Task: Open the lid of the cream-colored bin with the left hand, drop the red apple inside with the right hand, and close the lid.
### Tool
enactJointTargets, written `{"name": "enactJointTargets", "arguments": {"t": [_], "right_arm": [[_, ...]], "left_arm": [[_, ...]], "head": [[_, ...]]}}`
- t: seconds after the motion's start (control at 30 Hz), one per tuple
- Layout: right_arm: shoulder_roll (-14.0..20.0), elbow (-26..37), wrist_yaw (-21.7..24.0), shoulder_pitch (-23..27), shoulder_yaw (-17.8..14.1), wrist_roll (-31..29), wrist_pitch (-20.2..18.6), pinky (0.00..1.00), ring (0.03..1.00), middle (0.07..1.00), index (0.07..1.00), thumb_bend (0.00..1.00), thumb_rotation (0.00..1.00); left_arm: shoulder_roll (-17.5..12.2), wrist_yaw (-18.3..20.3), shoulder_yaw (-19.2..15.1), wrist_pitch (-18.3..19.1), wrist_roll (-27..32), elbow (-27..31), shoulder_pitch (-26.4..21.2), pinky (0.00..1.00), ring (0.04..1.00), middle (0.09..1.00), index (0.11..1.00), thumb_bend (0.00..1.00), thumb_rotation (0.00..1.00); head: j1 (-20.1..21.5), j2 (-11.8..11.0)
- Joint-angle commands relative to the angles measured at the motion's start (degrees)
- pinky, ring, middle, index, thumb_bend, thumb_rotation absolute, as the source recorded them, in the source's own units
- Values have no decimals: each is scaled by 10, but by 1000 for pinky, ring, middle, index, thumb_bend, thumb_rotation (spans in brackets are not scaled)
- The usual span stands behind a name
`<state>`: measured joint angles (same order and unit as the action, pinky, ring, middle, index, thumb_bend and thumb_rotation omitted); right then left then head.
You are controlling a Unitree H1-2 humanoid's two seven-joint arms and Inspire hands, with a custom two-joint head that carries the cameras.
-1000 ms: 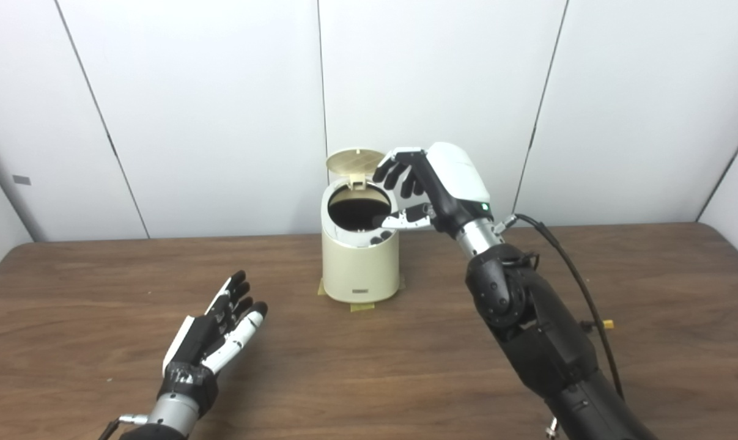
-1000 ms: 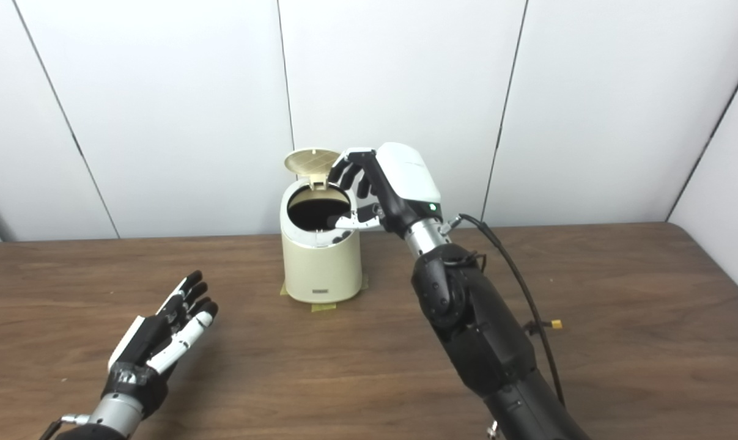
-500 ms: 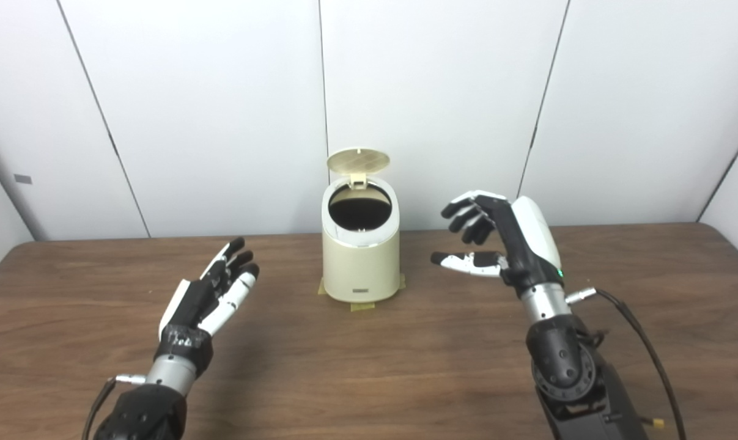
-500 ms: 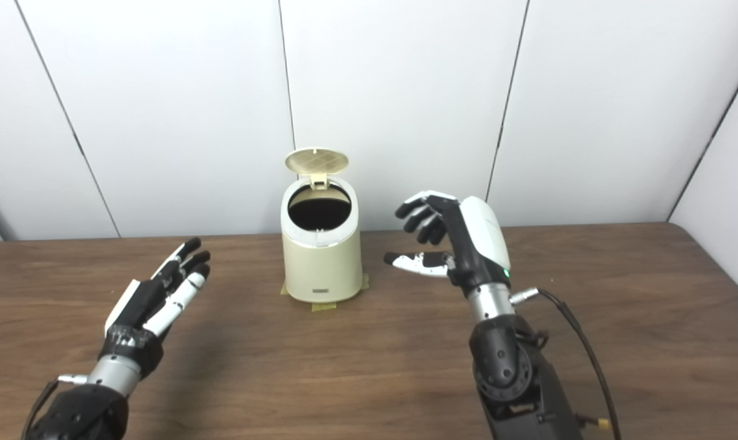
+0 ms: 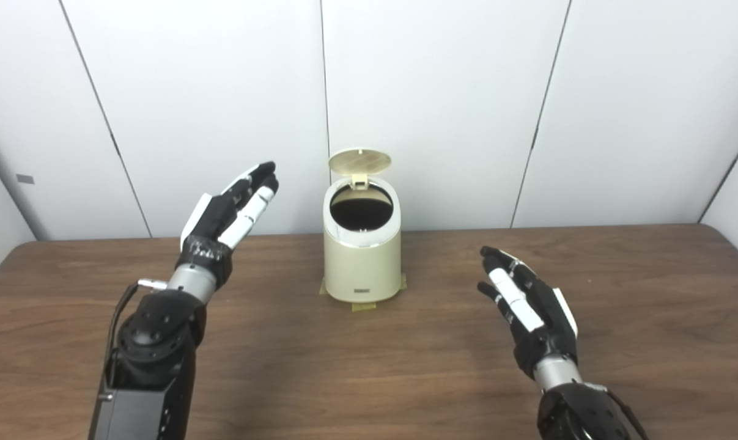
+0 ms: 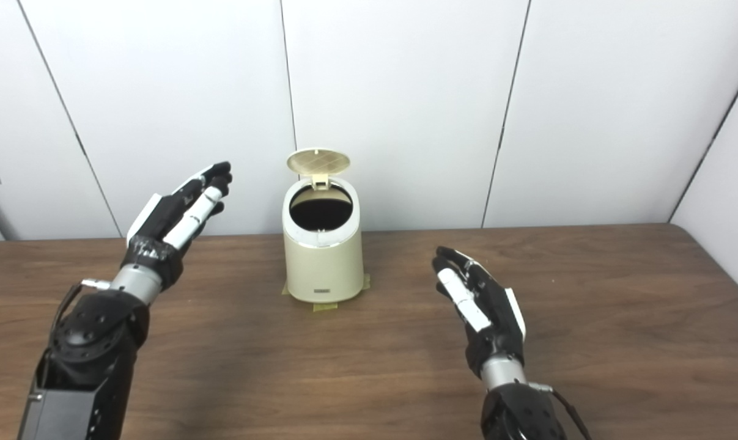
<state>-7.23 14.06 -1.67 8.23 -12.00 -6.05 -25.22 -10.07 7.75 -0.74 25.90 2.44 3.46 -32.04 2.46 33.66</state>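
Note:
The cream-colored bin [image 5: 361, 263] stands at the back middle of the wooden table [image 5: 369, 379]. Its round lid [image 5: 359, 161] is tipped up on the rear hinge, and the opening [image 5: 362, 211] is dark inside. No red apple shows in either view. My left hand [image 5: 231, 208] is raised in the air to the left of the bin, open, fingers straight and pointing toward the lid. My right hand [image 5: 527, 305] is low over the table to the right of the bin, open and empty, palm turned inward.
Yellowish tape tabs [image 5: 362, 306] show at the bin's base. White wall panels [image 5: 442, 91] stand right behind the table. The table's right rear corner [image 5: 720, 235] is rounded.
My right hand has drawn back from above the bin's opening, come down to the right and turned palm inward. My left hand has risen from the table toward the lid.

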Motion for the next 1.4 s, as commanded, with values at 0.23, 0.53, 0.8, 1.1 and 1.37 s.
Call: {"name": "enactJointTargets", "arguments": {"t": [0.23, 0.53, 0.8, 1.1, 1.37], "right_arm": [[-7, 9, -4, -15, 26, -24, 41, 873, 933, 938, 951, 467, 805], [2, -10, -6, -16, 30, -34, 41, 875, 928, 934, 964, 461, 841], [6, -18, -9, -13, 30, -45, 40, 842, 915, 922, 976, 451, 842], [6, -19, -11, -11, 33, -55, 19, 754, 864, 888, 965, 461, 861], [3, -24, -13, -8, 30, -76, 14, 749, 849, 868, 966, 466, 858]], "left_arm": [[-15, 26, 41, -25, -21, -57, -108, 944, 930, 912, 895, 468, 738], [-12, 36, 51, -26, -30, -108, -168, 927, 918, 904, 892, 407, 828], [-17, 45, 65, -34, -40, -120, -187, 931, 918, 903, 888, 407, 976], [-51, 67, 107, -99, -99, -138, -209, 936, 949, 912, 884, 361, 1000], [-67, 85, 151, -112, -165, -152, -237, 995, 940, 882, 840, 402, 1000]], "head": [[-5, -5], [-2, -10], [-1, -15], [-1, -17], [0, -17]]}}
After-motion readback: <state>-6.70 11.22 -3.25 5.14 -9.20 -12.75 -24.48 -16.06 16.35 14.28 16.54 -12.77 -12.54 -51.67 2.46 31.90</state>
